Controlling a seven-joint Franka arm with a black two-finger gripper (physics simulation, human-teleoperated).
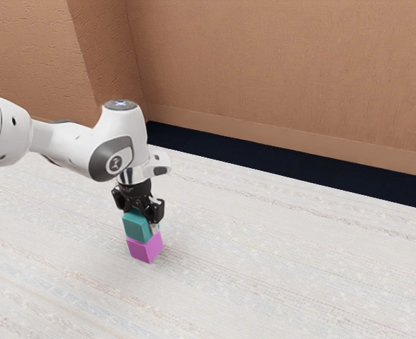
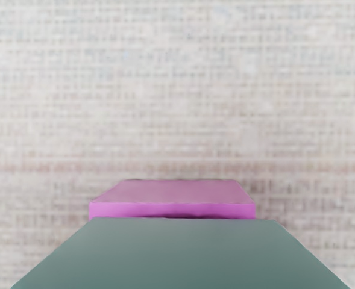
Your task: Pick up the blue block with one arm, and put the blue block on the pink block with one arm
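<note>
Behind, tan walls (image 1: 264, 63); pale table (image 1: 299, 268) under pink block (image 1: 145, 248).

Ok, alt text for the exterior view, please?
A white robot arm lowers its black tool onto a teal block that sits atop a pink block, slightly off-centre. The stack stands on a pale table with brown walls behind.

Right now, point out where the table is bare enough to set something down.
The table is bare from the pink block toward the exterior view's right, and nearer the camera too. It is crowded only at the stack, where the gripper holds the blue block on the pink block.
</note>
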